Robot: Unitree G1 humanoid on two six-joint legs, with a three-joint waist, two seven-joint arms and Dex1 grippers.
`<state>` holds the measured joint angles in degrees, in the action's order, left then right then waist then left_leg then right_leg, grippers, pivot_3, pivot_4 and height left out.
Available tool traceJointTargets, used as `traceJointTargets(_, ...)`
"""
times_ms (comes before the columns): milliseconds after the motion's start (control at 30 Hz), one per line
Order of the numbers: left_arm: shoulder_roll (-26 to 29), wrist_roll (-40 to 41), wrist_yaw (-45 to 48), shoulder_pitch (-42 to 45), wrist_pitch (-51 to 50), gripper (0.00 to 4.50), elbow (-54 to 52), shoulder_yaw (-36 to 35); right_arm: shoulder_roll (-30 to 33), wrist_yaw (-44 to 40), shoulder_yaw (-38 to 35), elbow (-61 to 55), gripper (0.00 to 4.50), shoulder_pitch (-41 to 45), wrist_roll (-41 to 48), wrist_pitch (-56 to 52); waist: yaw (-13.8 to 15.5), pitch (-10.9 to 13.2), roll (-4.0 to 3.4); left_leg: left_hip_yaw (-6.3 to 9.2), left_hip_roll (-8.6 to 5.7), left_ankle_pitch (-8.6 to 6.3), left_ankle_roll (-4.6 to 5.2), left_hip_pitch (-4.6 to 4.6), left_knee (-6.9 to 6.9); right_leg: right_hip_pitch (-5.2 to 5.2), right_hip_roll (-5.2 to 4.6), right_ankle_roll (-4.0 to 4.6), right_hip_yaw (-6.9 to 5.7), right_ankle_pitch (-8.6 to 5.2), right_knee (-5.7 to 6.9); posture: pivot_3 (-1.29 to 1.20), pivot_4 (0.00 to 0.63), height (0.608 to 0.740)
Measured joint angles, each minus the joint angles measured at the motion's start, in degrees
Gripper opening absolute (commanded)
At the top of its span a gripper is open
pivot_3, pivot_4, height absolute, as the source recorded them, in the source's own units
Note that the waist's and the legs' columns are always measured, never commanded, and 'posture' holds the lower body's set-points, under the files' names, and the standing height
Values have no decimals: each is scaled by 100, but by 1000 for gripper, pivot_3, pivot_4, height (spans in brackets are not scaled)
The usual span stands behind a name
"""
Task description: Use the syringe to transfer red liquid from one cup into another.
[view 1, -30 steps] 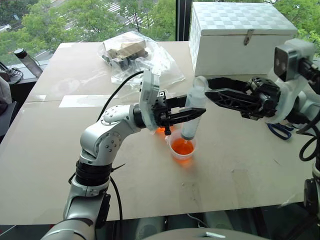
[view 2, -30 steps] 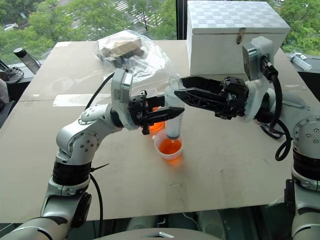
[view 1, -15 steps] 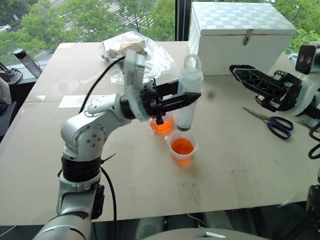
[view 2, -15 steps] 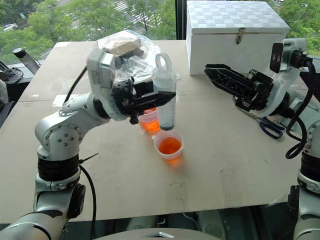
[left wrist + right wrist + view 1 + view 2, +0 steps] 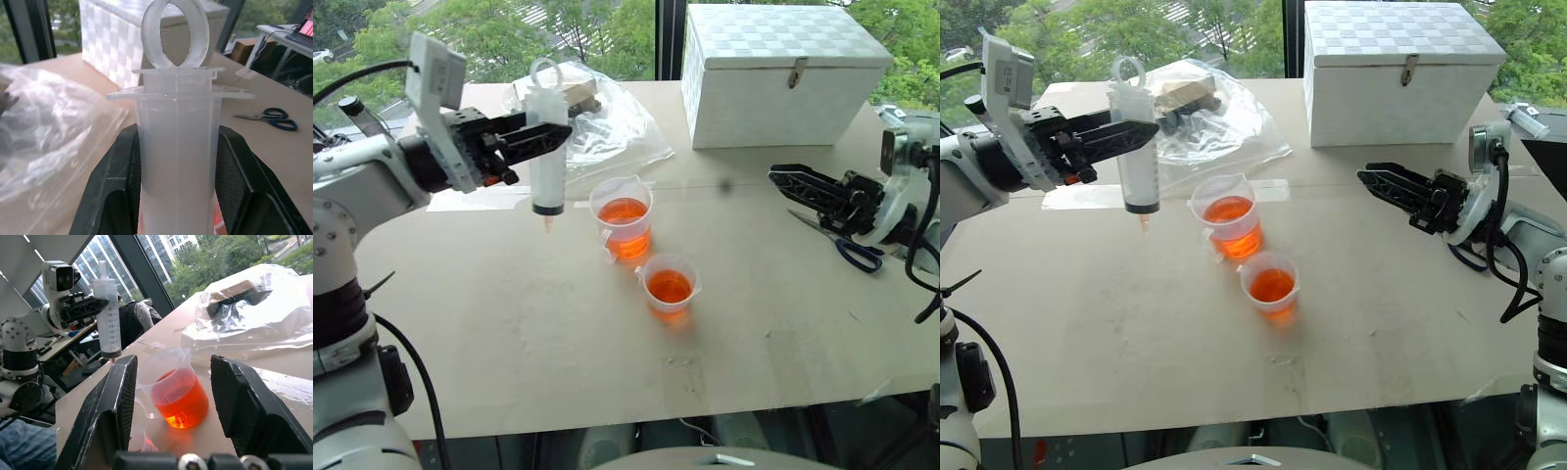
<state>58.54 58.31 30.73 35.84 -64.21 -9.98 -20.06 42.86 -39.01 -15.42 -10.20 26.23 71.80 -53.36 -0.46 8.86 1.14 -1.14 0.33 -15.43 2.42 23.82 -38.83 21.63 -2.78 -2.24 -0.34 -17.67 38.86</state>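
Syringe (image 5: 548,147) | nozzle cut off, left wrist view | contents unclear

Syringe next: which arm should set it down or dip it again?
Left. The left gripper already clamps the syringe upright beside the cups; the right gripper hangs open, empty, near the scissors.

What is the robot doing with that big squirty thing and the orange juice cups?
The robot's left claw is shut on the syringe, holding it upright in the air, off to the side of the cups. The taller cup and the smaller cup both sit on the table with red liquid inside. The right claw is open and empty, near the scissors.
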Motion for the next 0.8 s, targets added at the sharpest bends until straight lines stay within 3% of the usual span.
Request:
traceJointTargets(200,196,-763,122,-815,-13,1427,436,385,130,-362,246,-6,2513,-165,-676,90,10,0,0,-1,0,0,0,1,3,4,-2,1,1,0,1,0,150,740)
traceJointTargets(367,-250,-1743,17,-692,271,1427,1519,1202,118,-589,384,-280,2513,-630,-1139,248,38,-1,3,-2,-2,0,0,5,9,6,-6,1,3,0,0,0,150,740)
traceJointTargets(400,-267,-1857,122,-629,324,2451,1555,1339,125,-649,384,-361,2619,-767,-1223,272,39,-2,4,-4,-2,-1,0,5,9,6,-7,0,3,0,-2,0,150,740)
traceJointTargets(533,-358,-2112,486,-595,388,4264,1752,1602,129,-907,387,-536,2619,-1176,-1762,749,15,-2,3,-7,-2,0,0,5,12,9,-6,1,7,0,0,0,150,740)
traceJointTargets(567,-383,-2138,544,-597,428,4461,1760,1612,131,-965,387,-543,2619,-1249,-1902,888,13,-2,4,-6,-2,0,0,4,12,8,-5,1,6,0,0,0,150,740)
traceJointTargets(667,-468,-2363,619,-596,948,4461,1747,1465,315,-1424,388,-638,2619,-1712,-2342,1360,17,-1,3,-6,-2,0,0,4,11,8,-7,1,7,0,1,0,150,740)
traceJointTargets(800,-475,-2429,890,-949,1807,4461,1321,619,453,-1838,380,-698,2619,-2403,-2972,2042,4,-3,6,-8,-1,0,0,4,11,7,-10,1,11,0,-3,0,150,740)
